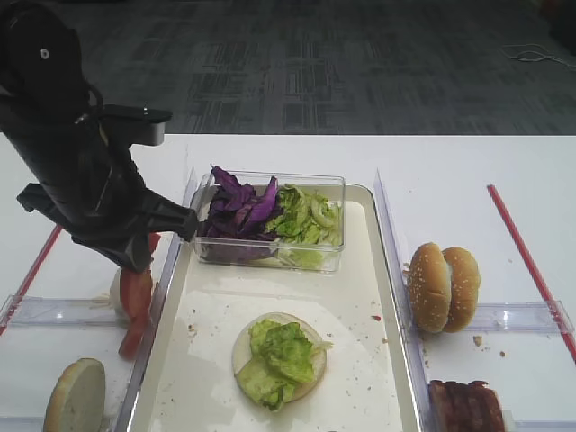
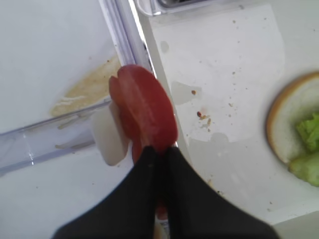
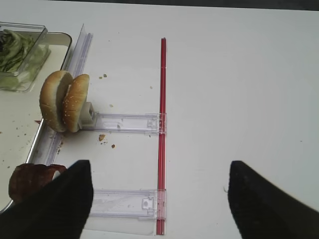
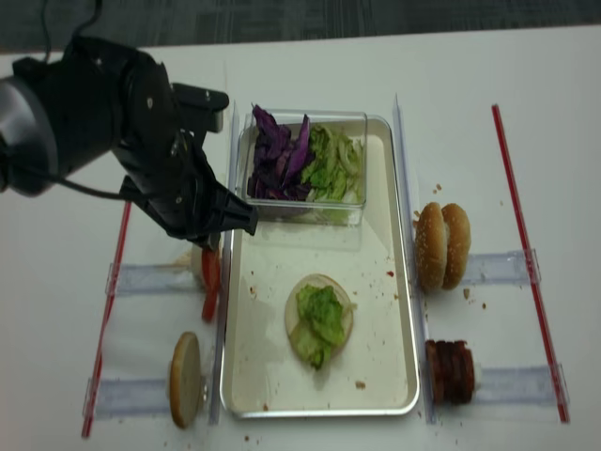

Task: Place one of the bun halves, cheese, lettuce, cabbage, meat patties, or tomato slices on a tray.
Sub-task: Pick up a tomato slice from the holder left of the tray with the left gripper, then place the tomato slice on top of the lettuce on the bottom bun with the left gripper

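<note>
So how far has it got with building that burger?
Done: a bun half topped with lettuce lies on the tray. In hand: the left gripper has its jaws shut on the tomato slices, just off the tray's left edge. Left: carrying a slice onto the tray.

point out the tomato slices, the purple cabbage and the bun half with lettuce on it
tomato slices (image 2: 147, 112), left wrist view, red face of the front slice
cabbage (image 1: 238, 209), exterior high view, middle of the purple pile
bun half (image 1: 245, 345), exterior high view, bare left edge

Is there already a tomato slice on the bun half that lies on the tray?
No, the bun half on the tray carries only lettuce; the tomato slices are beside the tray, pinched by the left gripper.
</note>
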Available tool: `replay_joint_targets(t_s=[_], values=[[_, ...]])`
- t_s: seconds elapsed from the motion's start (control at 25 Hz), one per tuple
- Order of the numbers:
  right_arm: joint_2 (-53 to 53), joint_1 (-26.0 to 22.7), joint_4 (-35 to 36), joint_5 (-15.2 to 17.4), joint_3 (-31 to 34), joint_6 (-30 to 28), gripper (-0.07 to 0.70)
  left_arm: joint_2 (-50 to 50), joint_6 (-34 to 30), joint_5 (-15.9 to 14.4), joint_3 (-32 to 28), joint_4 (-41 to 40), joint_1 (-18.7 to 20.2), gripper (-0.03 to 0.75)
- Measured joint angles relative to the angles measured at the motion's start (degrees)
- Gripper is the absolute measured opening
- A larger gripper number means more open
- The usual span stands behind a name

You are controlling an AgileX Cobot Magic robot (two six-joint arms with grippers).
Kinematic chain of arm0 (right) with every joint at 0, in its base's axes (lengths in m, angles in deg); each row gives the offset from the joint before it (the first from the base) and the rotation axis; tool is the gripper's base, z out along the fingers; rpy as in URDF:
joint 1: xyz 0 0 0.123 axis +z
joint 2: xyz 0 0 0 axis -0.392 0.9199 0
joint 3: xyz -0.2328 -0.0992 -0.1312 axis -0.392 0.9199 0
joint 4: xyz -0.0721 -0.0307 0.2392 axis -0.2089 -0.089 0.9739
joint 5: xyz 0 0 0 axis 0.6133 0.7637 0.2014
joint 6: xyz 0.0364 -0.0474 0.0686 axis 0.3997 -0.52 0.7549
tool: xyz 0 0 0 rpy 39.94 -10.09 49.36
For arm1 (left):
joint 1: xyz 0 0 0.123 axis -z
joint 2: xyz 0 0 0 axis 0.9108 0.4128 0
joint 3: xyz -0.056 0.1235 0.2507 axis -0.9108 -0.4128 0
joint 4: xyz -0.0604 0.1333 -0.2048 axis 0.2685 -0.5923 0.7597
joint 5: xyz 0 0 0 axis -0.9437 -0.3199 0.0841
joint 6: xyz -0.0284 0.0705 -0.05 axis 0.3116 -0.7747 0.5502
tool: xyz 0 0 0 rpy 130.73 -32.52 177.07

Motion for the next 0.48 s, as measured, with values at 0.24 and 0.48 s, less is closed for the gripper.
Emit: replay_joint_targets(t_s=[0.24, 0.48], values=[[0.0, 0.0, 0.0, 0.0, 0.0, 0.0, 0.590, -0.2, -6.0, -0.8, 0.0, 6.7, 0.0, 0.033], [0.0, 0.0, 0.0, 0.0, 0.0, 0.0, 0.590, -0.2, -26.4, -4.2, 0.0, 31.7, 0.0, 0.032]])
